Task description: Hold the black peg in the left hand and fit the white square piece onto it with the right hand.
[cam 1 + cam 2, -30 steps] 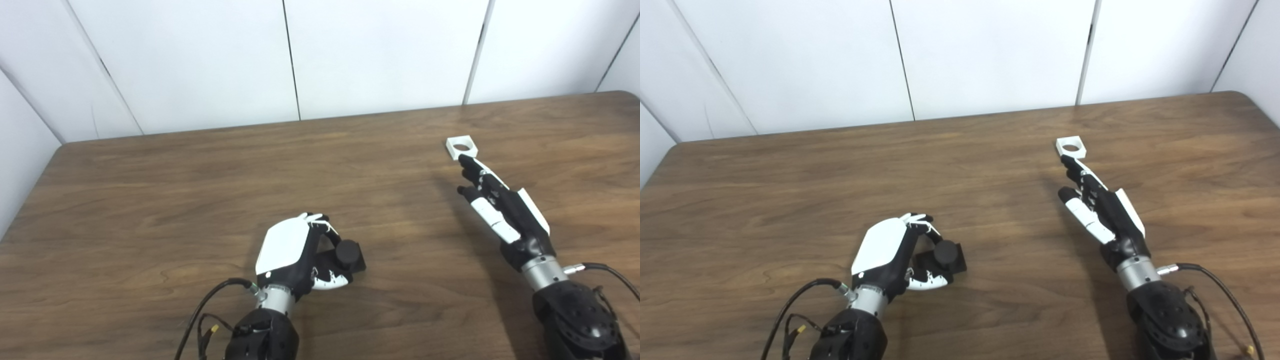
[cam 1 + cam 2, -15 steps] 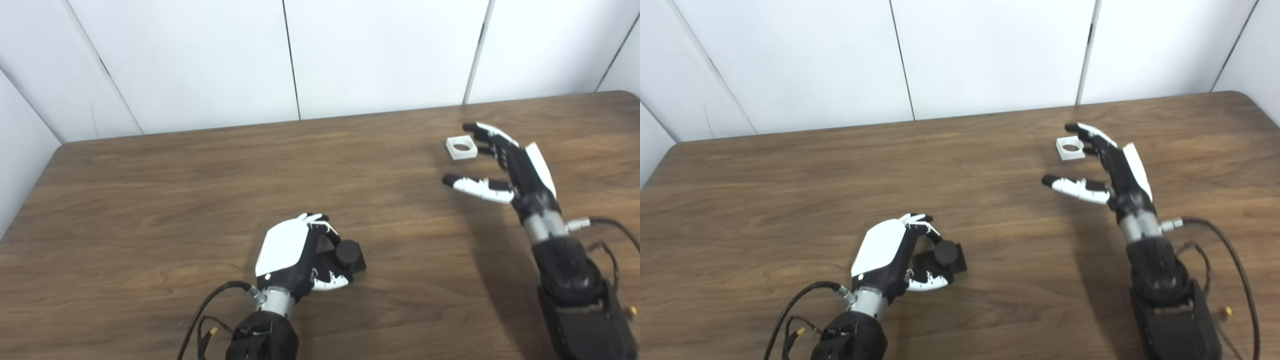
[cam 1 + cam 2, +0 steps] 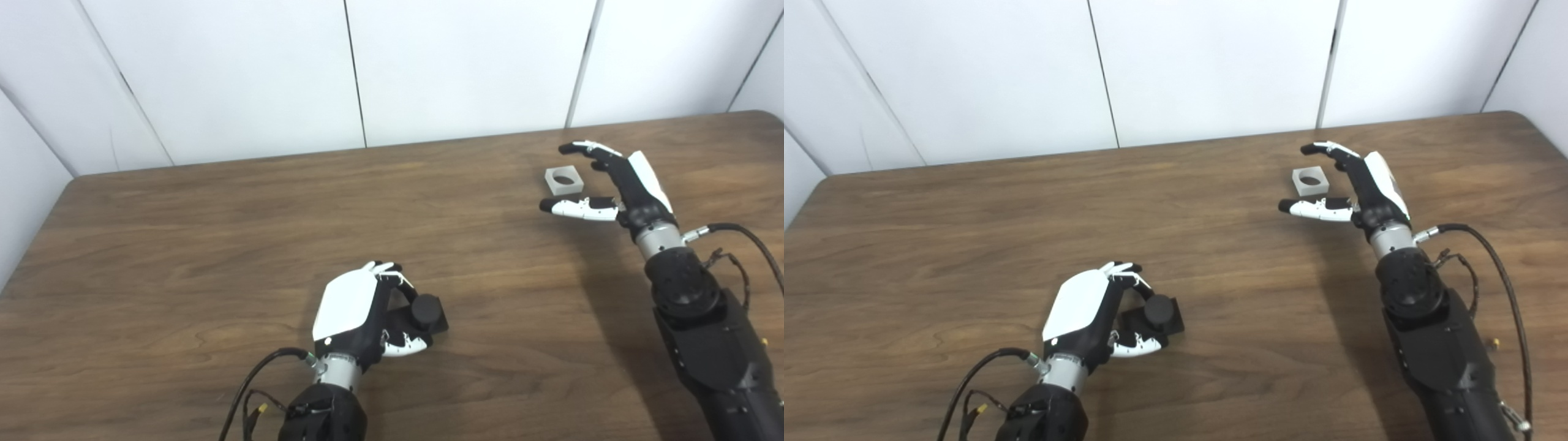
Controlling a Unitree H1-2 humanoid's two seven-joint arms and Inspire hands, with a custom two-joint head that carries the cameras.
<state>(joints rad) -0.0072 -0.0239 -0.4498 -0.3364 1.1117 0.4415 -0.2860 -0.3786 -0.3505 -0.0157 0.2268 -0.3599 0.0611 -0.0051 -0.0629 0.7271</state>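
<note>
Black peg (image 3: 425, 308) stands upright, clasped in the left hand (image 3: 358, 312).

Wood-grain table (image 3: 184, 245), faint sheen.
Matt black peg (image 3: 425, 309); matt white piece (image 3: 563, 180); glossy plastic hand shells.

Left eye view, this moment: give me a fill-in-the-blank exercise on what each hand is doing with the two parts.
1. The left hand is shut on the ____ peg.
2. The white square piece lies on the ____.
3. The right hand is ____, its fingers and thumb either side of the piece.
4. The hole in the piece is ____ in shape.

Missing words: black; table; open; round
</note>
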